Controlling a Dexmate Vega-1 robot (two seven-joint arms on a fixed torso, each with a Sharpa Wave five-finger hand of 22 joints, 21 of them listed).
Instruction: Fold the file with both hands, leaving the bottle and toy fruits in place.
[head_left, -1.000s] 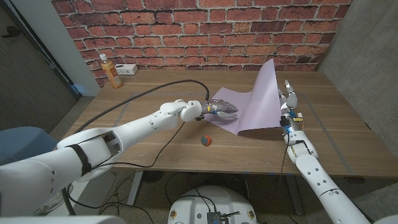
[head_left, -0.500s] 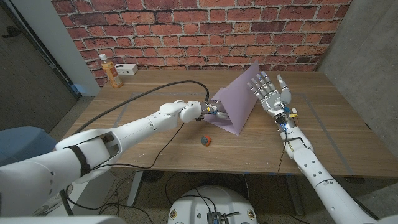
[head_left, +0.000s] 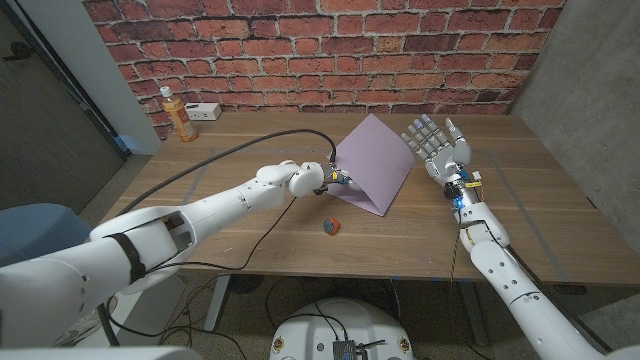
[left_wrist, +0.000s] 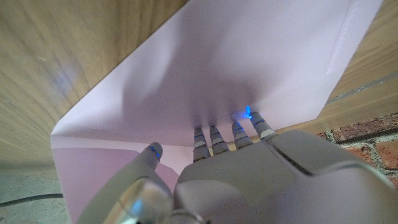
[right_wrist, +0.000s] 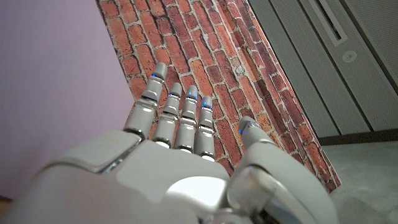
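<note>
On the wooden table (head_left: 250, 235), seen from the head view, a lilac file (head_left: 372, 160) sits near the middle, half folded: its lower leaf lies on the wood while the upper leaf slopes over it like a tent. The left robot hand (head_left: 338, 180) reaches under that sloping leaf; in the left wrist view its fingers (left_wrist: 214, 140) extend straight between the two leaves, fingertips at the lower leaf, but whether they press down or grip cannot be told. The right robot hand (head_left: 438, 150) stands raised just beside the file's right edge, fingers spread and upright, holding nothing; the right wrist view shows these fingers (right_wrist: 177, 115) close together beside the lilac sheet, apart from it. A small red and green toy fruit (head_left: 331, 226) lies on the table in front of the file, apart from both hands. An orange bottle (head_left: 178, 115) stands at the far left corner, beside a white box (head_left: 205, 110). A black cable (head_left: 225, 155) curves across the wood. A red brick wall (head_left: 320, 50) rises behind the table, with grey panels on both sides.
</note>
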